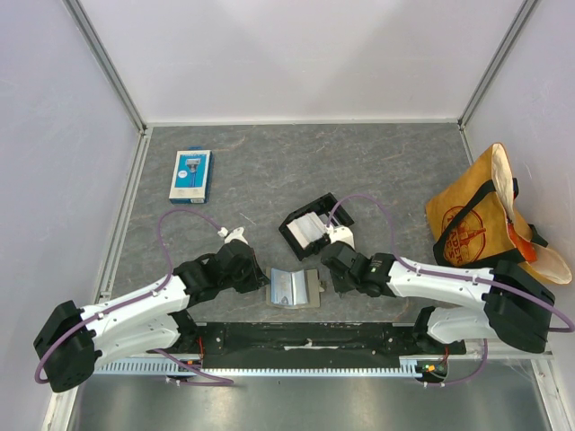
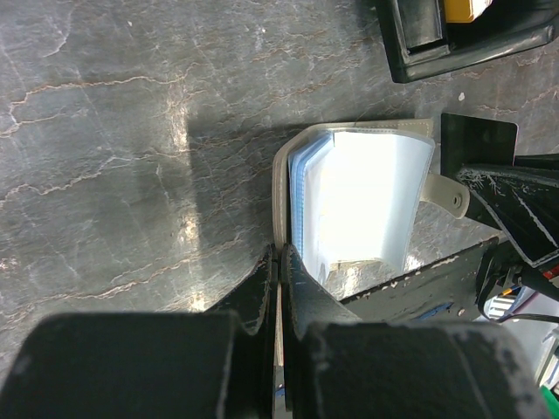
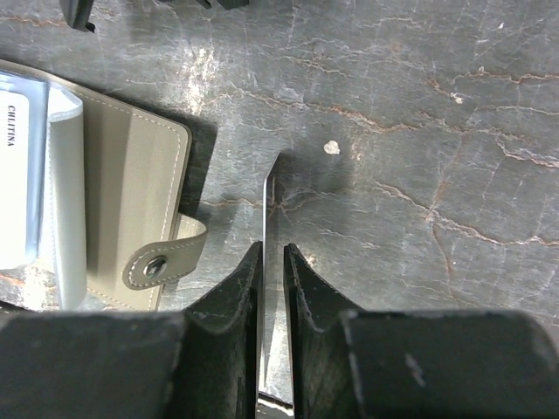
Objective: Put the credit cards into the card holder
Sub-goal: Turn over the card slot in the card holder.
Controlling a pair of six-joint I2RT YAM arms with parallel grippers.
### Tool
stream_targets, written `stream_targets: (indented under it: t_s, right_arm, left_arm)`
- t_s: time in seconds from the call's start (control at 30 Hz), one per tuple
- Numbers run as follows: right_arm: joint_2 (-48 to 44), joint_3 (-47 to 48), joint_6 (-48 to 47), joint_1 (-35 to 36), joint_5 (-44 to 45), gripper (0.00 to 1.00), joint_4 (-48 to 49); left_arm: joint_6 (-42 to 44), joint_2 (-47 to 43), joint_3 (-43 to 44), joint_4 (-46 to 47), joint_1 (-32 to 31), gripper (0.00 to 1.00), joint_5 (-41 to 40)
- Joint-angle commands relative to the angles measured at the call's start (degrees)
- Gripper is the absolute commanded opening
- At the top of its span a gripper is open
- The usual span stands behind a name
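My left gripper [image 2: 281, 255] is clamped on the card holder [image 2: 367, 201], lower centre of the top view, pinning it open. A credit card [image 3: 270, 196] sits edge-on between my right gripper [image 3: 272, 249] jaws; I can't tell if they pinch it.

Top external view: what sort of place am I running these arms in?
Probably a lab test cell, not a home or shop: plain white walls in aluminium framing box in a grey stone-pattern table, with the left arm and right arm bolted along its near edge.
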Motion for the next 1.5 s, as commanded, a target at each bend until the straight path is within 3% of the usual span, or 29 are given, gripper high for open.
stream_targets:
  t_s: [0.0, 0.17, 0.37, 0.6, 0.83, 0.97, 1.23, 1.47]
  right_arm:
    - [-1.95, 2.53, -0.48, -0.13, 1.86, 0.18, -0.55]
    - [-2.04, 2.79, -0.91, -0.31, 2.12, 0.13, -1.60]
    - [-2.22, 3.14, -1.27, -0.40, 1.94, 0.00, -2.13]
    - [-7.21, 6.04, -0.13, -0.40, 0.02, 0.00, -3.54]
    - [-11.71, 7.54, 7.77, 1.18, -2.54, 0.00, 3.91]
    - [-8.29, 8.15, 14.63, 6.79, 4.21, 0.00, 9.63]
    - [4.89, 15.61, 22.99, 21.21, 27.33, 0.00, 12.90]
    - [11.75, 18.26, 23.69, 22.54, 30.16, 0.00, 14.65]
  left_arm:
    - [0.82, 0.36, -0.10, 2.30, -0.01, 0.02, 1.04]
    - [0.91, 0.53, -0.10, 2.56, 0.07, 0.02, 1.22]
    - [0.91, 0.53, -0.18, 2.65, -0.01, 0.02, 1.31]
    - [0.91, 0.27, -0.36, 2.65, -0.10, 0.02, 1.40]
    - [0.21, -0.61, -0.89, 2.65, -0.10, 0.02, 1.75]
    - [-0.94, -1.75, -1.24, 3.26, -0.01, 0.02, 2.45]
    - [-3.40, -3.07, -2.21, 3.35, -0.10, 0.02, 2.89]
    - [-4.89, -4.82, -3.35, 3.35, -0.10, 0.02, 2.54]
